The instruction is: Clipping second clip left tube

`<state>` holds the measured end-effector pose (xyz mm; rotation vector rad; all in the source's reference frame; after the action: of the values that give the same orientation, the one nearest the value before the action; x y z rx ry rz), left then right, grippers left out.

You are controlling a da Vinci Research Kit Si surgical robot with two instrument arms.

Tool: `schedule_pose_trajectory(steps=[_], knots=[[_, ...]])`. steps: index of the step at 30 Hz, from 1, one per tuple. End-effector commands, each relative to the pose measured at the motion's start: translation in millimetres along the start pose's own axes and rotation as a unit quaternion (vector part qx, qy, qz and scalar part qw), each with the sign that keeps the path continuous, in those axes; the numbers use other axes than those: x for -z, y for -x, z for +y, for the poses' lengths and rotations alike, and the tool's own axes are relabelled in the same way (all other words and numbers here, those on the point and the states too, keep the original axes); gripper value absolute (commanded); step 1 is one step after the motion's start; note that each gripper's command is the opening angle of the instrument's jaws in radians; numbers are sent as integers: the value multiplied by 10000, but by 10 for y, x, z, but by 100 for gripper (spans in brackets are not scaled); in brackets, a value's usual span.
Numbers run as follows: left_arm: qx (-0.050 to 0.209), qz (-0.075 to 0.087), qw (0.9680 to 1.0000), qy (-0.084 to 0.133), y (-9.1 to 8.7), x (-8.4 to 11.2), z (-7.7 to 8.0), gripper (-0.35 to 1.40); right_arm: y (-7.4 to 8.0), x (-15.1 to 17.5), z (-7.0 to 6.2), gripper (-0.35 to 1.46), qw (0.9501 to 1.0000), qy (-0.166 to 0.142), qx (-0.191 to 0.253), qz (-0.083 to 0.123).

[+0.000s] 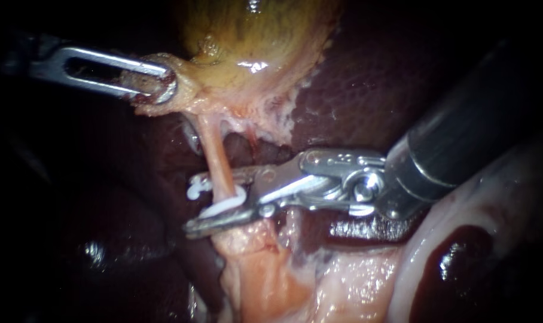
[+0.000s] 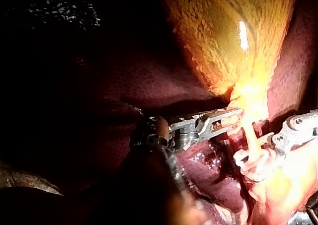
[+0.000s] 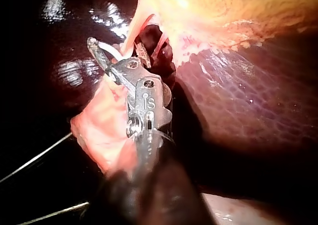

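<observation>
The yellow gallbladder hangs at the top, and my left instrument is shut on the pale tissue at its neck, holding it to the left. A thin pink tube runs down from the neck. My right instrument straddles this tube with its jaws wide apart, a white clip held between them around the tube. In the left wrist view, the left instrument grips beside the tube. In the right wrist view, the right instrument carries the clip.
Dark red liver lies behind and to the right. A pale fleshy stump sits under the right instrument's jaws. Glossy whitish tissue fills the lower right. Two thin wires cross beside the right instrument's shaft.
</observation>
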<state>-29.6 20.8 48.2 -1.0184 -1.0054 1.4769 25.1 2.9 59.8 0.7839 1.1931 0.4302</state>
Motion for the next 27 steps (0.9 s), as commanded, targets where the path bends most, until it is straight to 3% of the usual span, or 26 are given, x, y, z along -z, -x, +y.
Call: schedule_pose_trajectory(steps=[1, 5, 9, 18, 27], knots=[[-2, -4, 10000, 4, 0, 0, 0, -35, -3, 2, -3, 49, 10000, -51, -7, 47], [-3, -5, 10000, 5, 0, 1, 0, -35, -11, 7, -18, 49, 9994, -286, -25, 189], [-3, -7, 10000, 6, 1, 1, -1, -35, -14, 9, -26, 48, 9990, -418, -19, 153], [-4, -8, 10000, 8, 1, 2, -1, -35, -12, 13, -33, 40, 9974, -719, 74, 78], [-4, -9, 10000, 8, 1, 2, -1, -35, -8, 11, -33, 38, 9972, -738, 93, 66]])
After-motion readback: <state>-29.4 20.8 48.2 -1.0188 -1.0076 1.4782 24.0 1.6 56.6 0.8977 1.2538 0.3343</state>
